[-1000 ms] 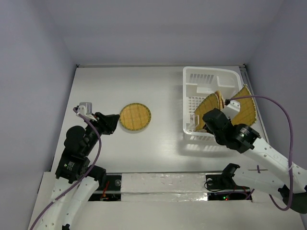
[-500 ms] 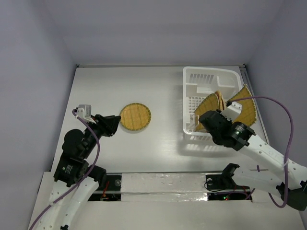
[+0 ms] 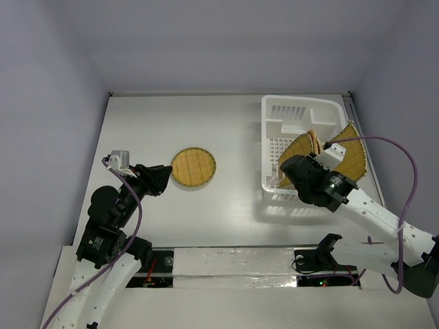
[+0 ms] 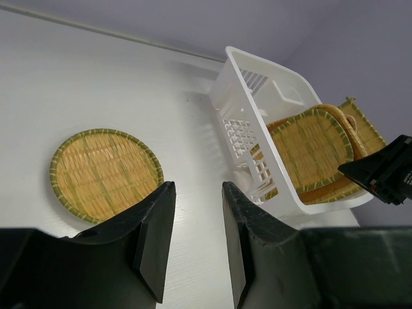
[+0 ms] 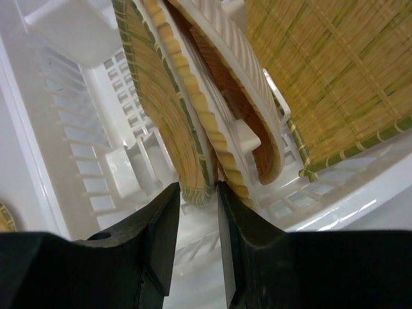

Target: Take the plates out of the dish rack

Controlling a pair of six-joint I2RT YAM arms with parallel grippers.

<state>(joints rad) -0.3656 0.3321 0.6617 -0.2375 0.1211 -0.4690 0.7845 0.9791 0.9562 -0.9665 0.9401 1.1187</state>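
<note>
The white dish rack stands at the back right. Round woven plates stand on edge in it, and a larger square plate leans at its right side. One round plate lies flat on the table. My right gripper is open at the rack's near side. In the right wrist view its tips sit just under the lower rim of the nearest standing plate, beside the square plate. My left gripper is open and empty, just left of the flat plate.
The rack's slotted wall and grid floor surround my right fingers. The rack's white rim also shows in the left wrist view, right of the flat plate. Grey walls enclose the table on three sides.
My right gripper has moved left and forward into the rack, up to the standing round plates. My left arm has pulled back slightly; the flat plate has not moved.
</note>
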